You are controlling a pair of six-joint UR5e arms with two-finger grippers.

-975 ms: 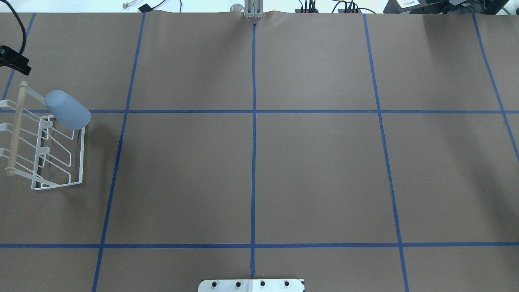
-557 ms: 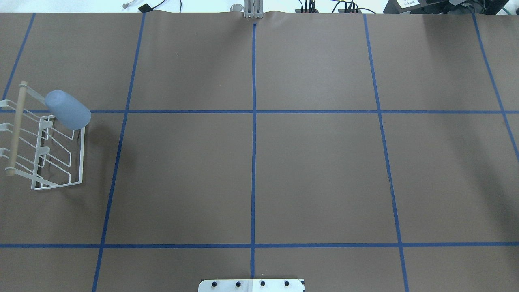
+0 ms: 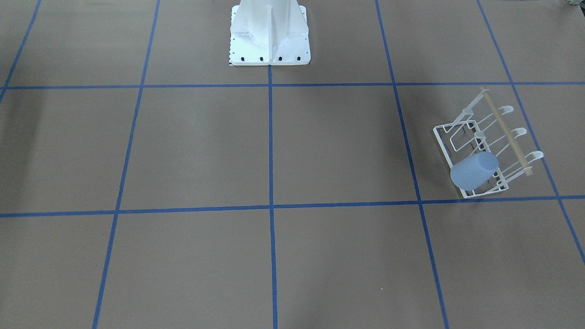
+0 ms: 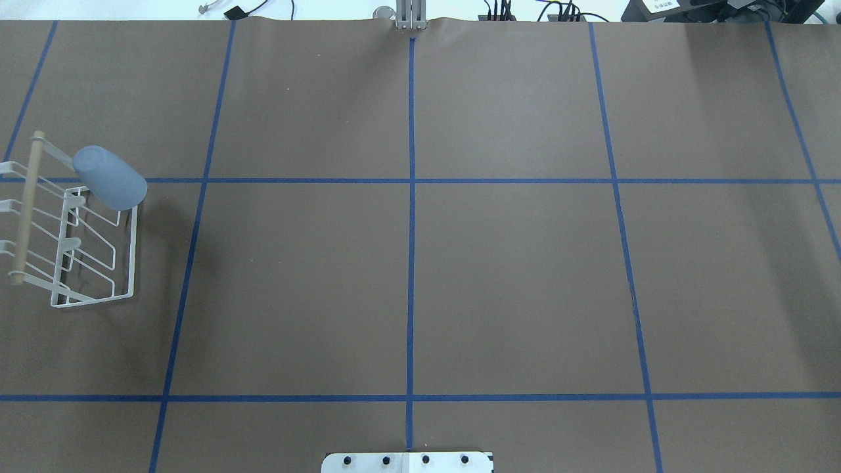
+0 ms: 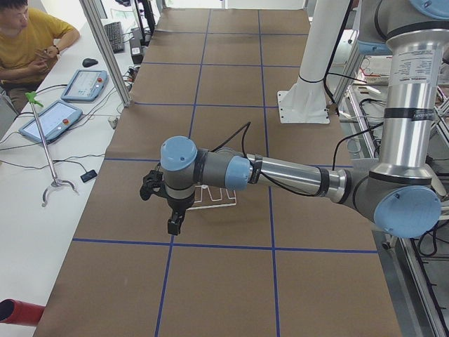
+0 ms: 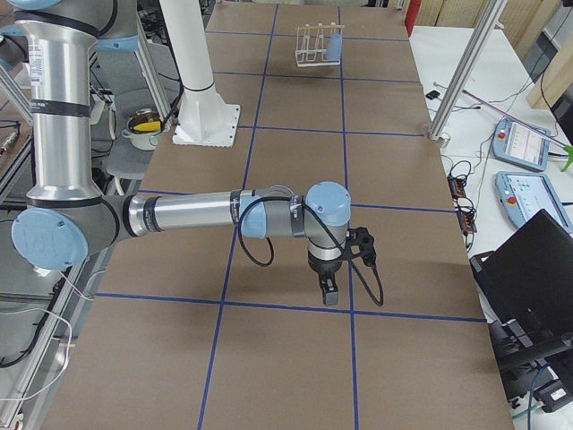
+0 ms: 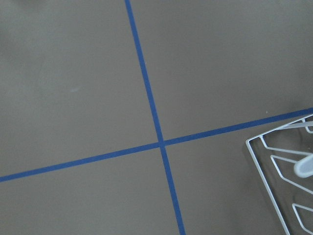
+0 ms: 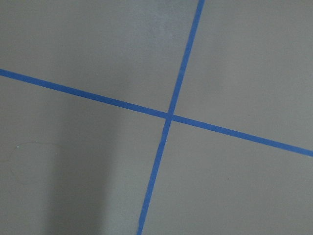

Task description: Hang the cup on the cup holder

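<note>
The pale blue cup (image 4: 110, 178) hangs mouth-down and tilted on the far prong of the white wire cup holder (image 4: 134, 249) at the table's left edge. A light wooden rod (image 4: 25, 210) runs along the holder's outer side. The cup (image 3: 474, 171) and holder (image 3: 439, 137) also show in the front view, and both show small in the right side view (image 6: 334, 47). No gripper touches the cup. My left gripper (image 5: 172, 225) hangs off the holder's outer side. My right gripper (image 6: 329, 294) points down over bare table far from it. I cannot tell whether either is open. The left wrist view shows a corner of the holder (image 7: 266, 169).
The white robot base (image 3: 269, 36) stands at the table's near middle edge (image 4: 407, 462). Blue tape lines grid the brown table. An operator (image 5: 28, 42) and teach pendants (image 5: 52, 119) are on the side bench. A metal post (image 6: 466, 72) stands at the far edge.
A black part of the left arm at the overhead view's left edge, beyond the holder, has moved out of that view. The cup and holder have not moved.
</note>
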